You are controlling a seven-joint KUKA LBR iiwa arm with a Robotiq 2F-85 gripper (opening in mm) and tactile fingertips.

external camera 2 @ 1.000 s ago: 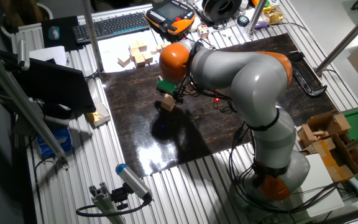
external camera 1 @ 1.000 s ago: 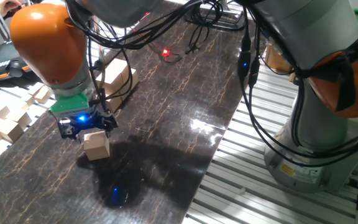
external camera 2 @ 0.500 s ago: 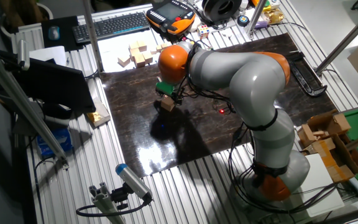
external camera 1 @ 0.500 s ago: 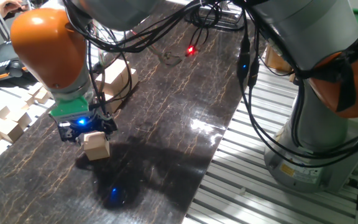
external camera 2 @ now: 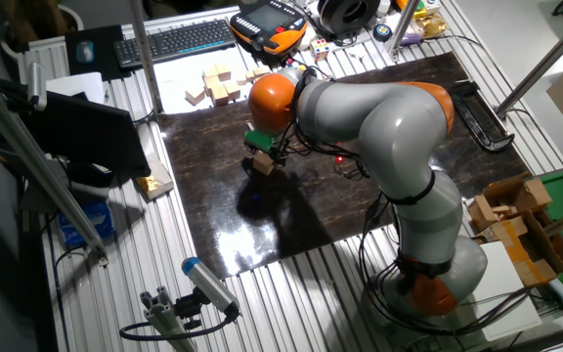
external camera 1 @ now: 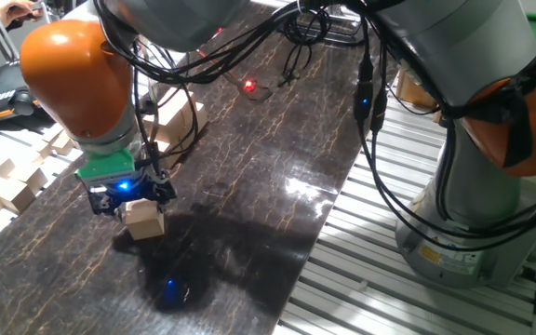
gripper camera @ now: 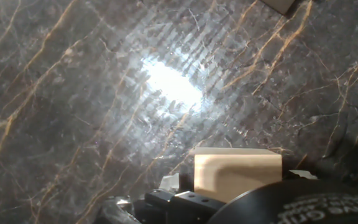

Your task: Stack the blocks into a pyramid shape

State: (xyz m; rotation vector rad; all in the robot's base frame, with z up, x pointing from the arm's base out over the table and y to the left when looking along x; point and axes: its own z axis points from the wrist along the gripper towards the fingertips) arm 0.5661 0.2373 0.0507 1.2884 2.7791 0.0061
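The gripper [external camera 1: 130, 197] is open over a block [external camera 1: 144, 220] on the dark table [external camera 1: 268, 167]. More blocks [external camera 1: 177, 113] sit far behind, near the left edge.

My arm reaching low over the worktop's dark mat, orange wrist joint bent downward, hand [external camera 1: 136, 207] pointing straight down near the mat's left edge, its fingers open over a block [external camera 1: 144, 220] resting on the worktop
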